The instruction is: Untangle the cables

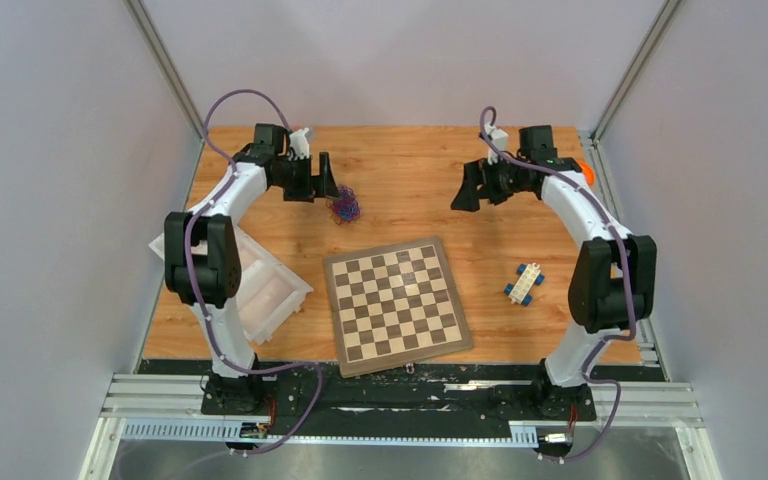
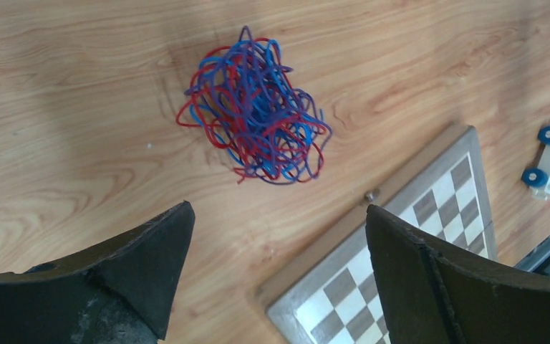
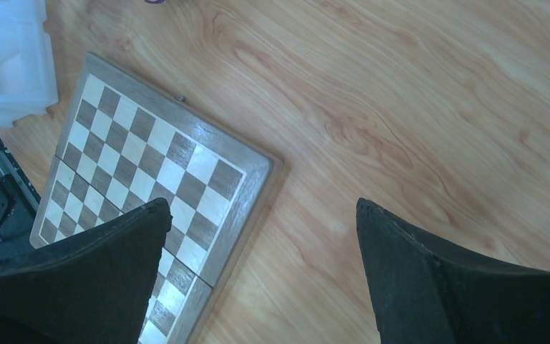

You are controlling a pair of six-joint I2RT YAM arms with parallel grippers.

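Cables [image 2: 254,115], red, blue and dark purple strands, lie as one compact knotted clump on the bare tabletop [image 1: 410,165]. The clump sits in the far-left part of the work area, beyond the far-left corner of the chessboard [image 1: 397,305] and apart from it. No strand is drawn clear of the clump, so the untangling is judged not yet begun.

Left tool [image 1: 318,186] hovers just beside the clump on its left, jaws spread wide and holding nothing. In the left wrist view the clump lies ahead of the gap between the two dark fingers [image 2: 150,258], a posture that suits a descent onto the mass.

Right tool [image 1: 470,190] hangs well apart from the cables, over the right of the tabletop, jaws likewise wide and empty, and faces inward toward the left tool. Its wrist view shows bare wood between the fingers, with the chessboard off to one side.

The mirrored stance is probably deliberate: one tool could pin or lift the clump while the other draws a loop free.

Bystanders are a translucent container [image 1: 260,290] at the near left and a white toy brick with blue wheels [image 1: 525,283] right of the board. Both are well apart from the cables.

Hazard, as judged: the strands are very thin and closely interlaced, so a closing tool is likely to take several colours at once, or to tighten the knot rather than part it.
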